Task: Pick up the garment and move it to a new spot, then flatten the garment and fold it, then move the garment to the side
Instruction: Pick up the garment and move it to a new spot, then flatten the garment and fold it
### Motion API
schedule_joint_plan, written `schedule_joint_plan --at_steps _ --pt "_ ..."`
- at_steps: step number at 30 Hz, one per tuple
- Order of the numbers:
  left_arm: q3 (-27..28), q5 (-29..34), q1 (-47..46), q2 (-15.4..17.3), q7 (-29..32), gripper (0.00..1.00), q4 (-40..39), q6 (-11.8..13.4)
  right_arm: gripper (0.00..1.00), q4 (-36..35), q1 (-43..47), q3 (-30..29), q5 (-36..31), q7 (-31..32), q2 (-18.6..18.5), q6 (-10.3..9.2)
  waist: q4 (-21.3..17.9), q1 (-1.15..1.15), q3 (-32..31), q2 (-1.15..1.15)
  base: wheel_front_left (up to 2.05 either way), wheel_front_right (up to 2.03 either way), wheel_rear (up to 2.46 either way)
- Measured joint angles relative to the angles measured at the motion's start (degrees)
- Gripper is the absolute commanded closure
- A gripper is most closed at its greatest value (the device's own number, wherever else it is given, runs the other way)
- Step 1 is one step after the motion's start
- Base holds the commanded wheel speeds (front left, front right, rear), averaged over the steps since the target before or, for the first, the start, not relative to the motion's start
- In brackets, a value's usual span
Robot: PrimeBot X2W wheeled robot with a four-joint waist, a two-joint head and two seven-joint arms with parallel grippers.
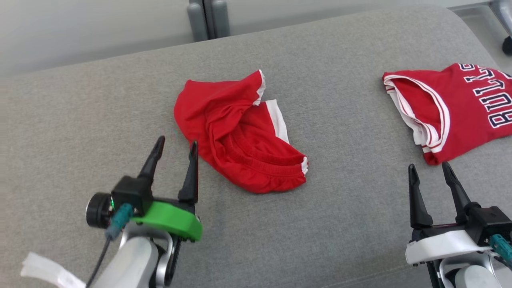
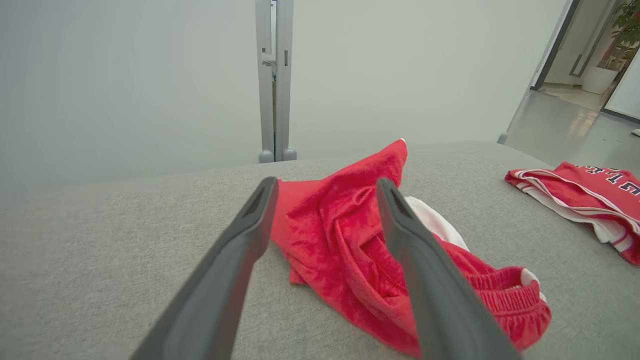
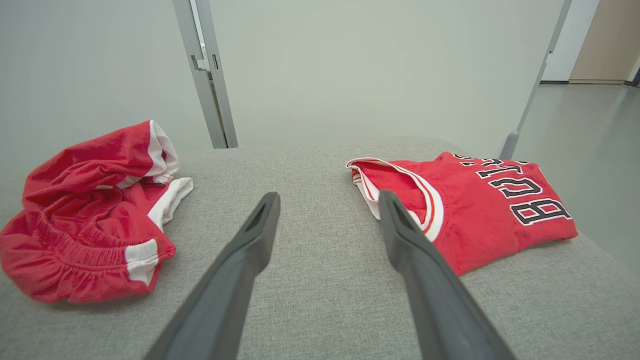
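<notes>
The garment, red shorts with white trim, lies crumpled in the middle of the grey cushioned surface. My left gripper stands open just left of its near-left edge, with nothing between the fingers. In the left wrist view the garment lies just ahead of the left gripper and partly behind the right finger. At the lower right my right gripper is open and empty, hovering over bare cushion. The right wrist view has the garment far to the left of that gripper.
A folded red jersey with dark lettering lies at the right edge of the surface, just beyond my right fingertips; it is also in the wrist views. A grey post stands behind the back edge.
</notes>
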Motion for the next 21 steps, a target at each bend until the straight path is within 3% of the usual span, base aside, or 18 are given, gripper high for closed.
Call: schedule_joint_plan --at_steps 10,16,21 --pt "8.44 13.25 16.67 -3.02 -0.01 0.00 -4.64 -1.35 0.00 0.98 3.86 -2.99 -1.38 0.00 -0.01 0.00 5.20 0.00 -4.67 0.00 0.00 0.00 0.00" --pt "13.90 17.05 22.96 -4.49 -0.01 0.00 -4.42 -2.82 0.00 2.23 5.92 -3.66 -1.57 0.00 0.00 0.00 8.21 0.00 -7.16 0.00 0.00 0.00 0.00" --pt "17.81 18.62 25.87 -5.69 -0.01 0.00 -4.44 -5.88 0.00 3.54 6.94 -3.64 -1.72 0.00 0.00 0.00 10.61 0.00 -8.58 0.00 0.00 0.00 0.00"
